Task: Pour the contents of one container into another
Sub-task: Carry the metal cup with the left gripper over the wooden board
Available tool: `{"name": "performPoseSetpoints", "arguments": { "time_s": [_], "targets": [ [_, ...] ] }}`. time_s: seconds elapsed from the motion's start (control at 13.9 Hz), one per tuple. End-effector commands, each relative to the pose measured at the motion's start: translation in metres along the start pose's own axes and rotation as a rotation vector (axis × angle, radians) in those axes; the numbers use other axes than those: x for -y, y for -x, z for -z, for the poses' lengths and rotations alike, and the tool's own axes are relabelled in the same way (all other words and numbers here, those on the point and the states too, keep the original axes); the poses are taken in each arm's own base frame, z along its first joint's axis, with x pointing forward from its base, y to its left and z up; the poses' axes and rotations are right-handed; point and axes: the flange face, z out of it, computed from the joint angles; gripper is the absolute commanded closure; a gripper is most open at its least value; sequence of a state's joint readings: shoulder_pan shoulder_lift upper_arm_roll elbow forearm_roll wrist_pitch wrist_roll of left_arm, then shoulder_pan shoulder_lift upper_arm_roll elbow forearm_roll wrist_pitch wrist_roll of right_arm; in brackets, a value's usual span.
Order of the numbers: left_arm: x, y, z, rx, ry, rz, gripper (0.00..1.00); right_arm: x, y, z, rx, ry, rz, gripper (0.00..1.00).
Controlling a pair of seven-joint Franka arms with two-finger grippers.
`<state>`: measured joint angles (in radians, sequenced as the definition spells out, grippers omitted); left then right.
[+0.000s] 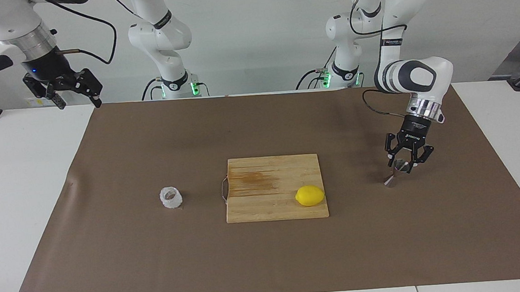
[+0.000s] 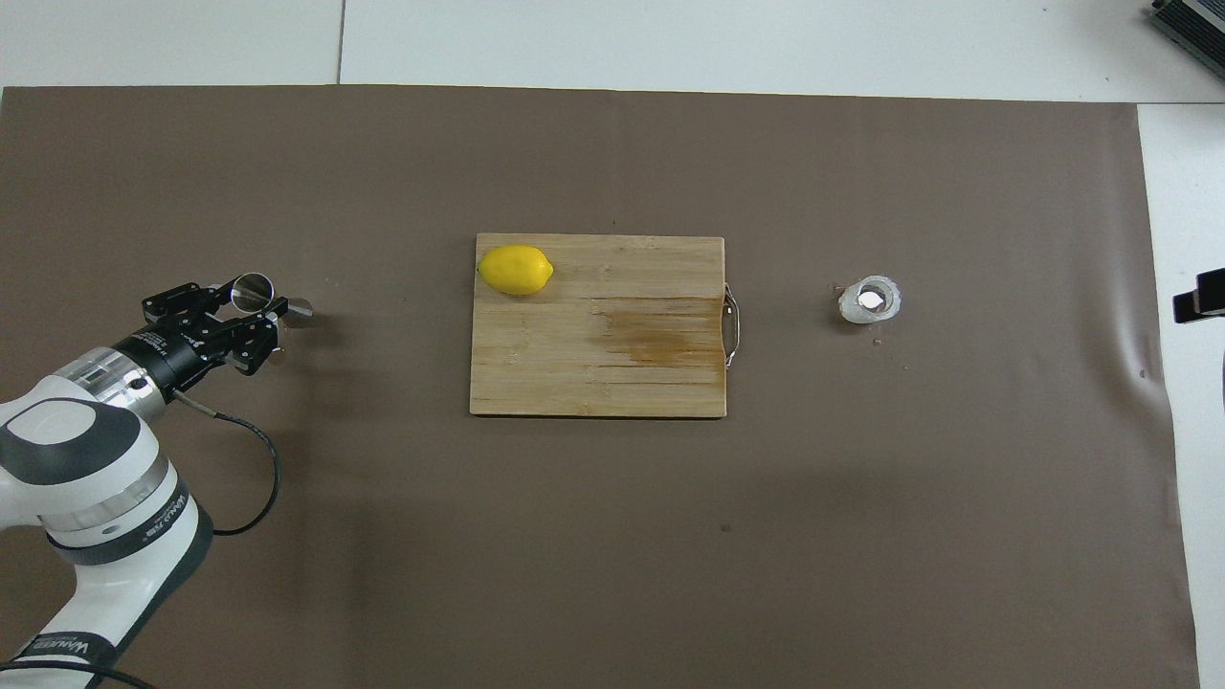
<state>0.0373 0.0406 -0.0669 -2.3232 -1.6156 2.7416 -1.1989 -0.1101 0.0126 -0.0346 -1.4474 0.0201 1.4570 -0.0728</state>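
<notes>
Your left gripper [image 1: 403, 160] [image 2: 251, 321] hangs low over the steel jigger [image 1: 397, 171] [image 2: 255, 290] at the left arm's end of the brown mat [image 1: 267, 255] [image 2: 612, 536]. Its fingers stand apart, one on each side of the jigger's upper cone, and you cannot tell from either view whether they touch the metal. The jigger is tilted, its open mouth turned up toward the gripper and its lower cone resting on the mat.

Around that spot you have bare mat on every side; the mat's edge at the left arm's end is well apart from the jigger.

Toward the middle of the table lies the wooden cutting board [image 1: 271, 172] [image 2: 612, 373], its metal handle on the edge toward the right arm's end. A lemon [image 1: 309, 195] [image 2: 515, 270] sits on the board's corner that is farthest from the robots and closest to the jigger.

Past the board's handle, the faceted glass cup [image 1: 170, 197] [image 2: 870, 300] stands upright on the mat, well apart from the board and from the mat's edges.

Your right gripper [image 1: 75, 95] waits high over the white tabletop [image 1: 15, 181] beside the middle of the mat's edge at the right arm's end, fingers spread and holding nothing.
</notes>
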Motion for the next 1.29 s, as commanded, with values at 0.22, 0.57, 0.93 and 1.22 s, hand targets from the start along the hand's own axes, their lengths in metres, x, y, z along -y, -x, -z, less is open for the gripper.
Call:
{"name": "performPoseSetpoints", "arguments": {
  "time_s": [0.22, 0.57, 0.93, 1.22],
  "targets": [
    [-0.002, 0.001, -0.002, 0.004, 0.021, 0.0, 0.63, 0.001, 0.004, 0.001, 0.007, 0.005, -0.013, 0.0],
    [-0.003, 0.0, -0.001, 0.005, 0.02, 0.003, 0.9, 0.001, 0.004, 0.001, 0.007, 0.005, -0.013, 0.0],
    [-0.005, 0.03, 0.0, 0.076, -0.017, -0.004, 1.0, 0.001, 0.004, 0.001, 0.007, 0.005, -0.015, 0.0],
    [0.035, 0.087, -0.004, 0.144, -0.069, -0.072, 1.0, 0.001, 0.004, 0.001, 0.007, 0.005, -0.013, 0.0]
  ]
}}
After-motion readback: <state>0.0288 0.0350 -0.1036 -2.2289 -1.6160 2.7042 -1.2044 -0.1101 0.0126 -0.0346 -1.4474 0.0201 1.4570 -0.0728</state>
